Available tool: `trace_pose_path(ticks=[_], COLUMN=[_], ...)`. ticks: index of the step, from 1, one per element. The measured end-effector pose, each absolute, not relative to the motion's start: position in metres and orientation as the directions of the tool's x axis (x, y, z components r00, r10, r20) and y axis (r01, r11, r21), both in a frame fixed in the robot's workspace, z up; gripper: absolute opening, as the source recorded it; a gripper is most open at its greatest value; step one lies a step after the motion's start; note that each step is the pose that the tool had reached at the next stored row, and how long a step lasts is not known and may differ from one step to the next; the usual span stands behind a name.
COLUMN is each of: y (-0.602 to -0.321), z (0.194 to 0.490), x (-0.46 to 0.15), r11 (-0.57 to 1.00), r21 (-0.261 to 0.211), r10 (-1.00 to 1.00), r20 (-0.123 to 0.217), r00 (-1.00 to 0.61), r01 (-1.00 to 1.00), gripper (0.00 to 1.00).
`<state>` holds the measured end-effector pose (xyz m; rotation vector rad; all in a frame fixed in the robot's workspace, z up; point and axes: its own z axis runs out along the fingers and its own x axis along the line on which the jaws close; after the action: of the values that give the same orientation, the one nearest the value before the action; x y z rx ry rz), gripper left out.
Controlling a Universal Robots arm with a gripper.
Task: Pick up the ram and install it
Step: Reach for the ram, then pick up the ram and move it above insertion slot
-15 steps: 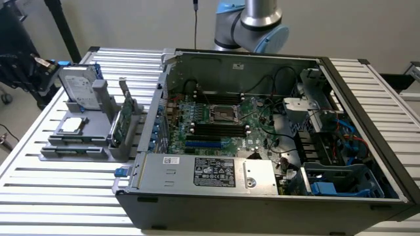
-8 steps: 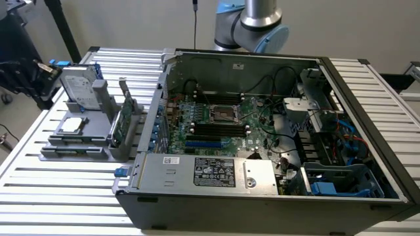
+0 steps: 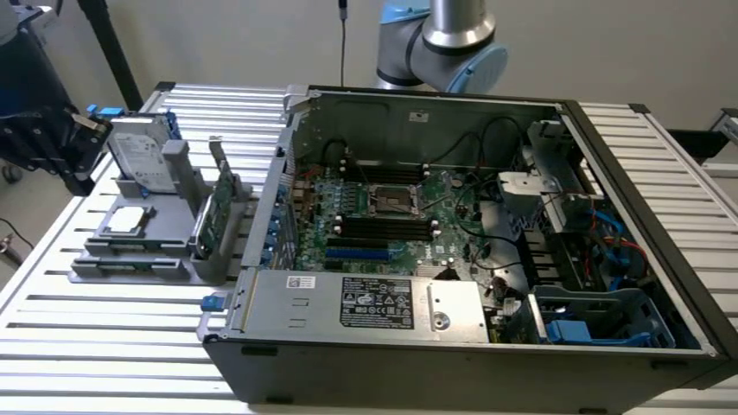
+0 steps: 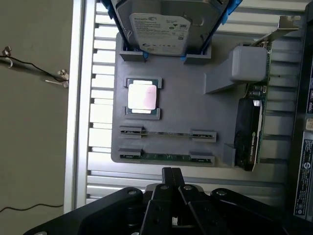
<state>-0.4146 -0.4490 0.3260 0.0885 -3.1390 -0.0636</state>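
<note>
Ram point(image 4: 166, 156): thin green stick, edge-up in slot of gray holder point(image 4: 186, 107), along its edge.

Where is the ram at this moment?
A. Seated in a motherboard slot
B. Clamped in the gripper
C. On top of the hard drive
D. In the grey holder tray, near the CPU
D: the ram rests between clips on the grey holder tray, near the CPU, while the shut gripper holds nothing.

Room above the ram point(image 4: 166, 156) is free. On the exterior view's left, the upright expansion card point(image 3: 206, 226) and hard drive point(image 3: 143, 156) crowd its holder point(image 4: 195, 98).
</note>
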Motion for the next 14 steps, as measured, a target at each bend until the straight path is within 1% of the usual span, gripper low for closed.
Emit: trace_pose_path(ticks=[14], y=[-0.4492], z=[0.3257], x=[-0.4150], r11=[0.997], r21=[0.041], r10=[-0.064], r20=[-0.001], r00=[-0.998], r01=[-0.064], gripper=[0.11])
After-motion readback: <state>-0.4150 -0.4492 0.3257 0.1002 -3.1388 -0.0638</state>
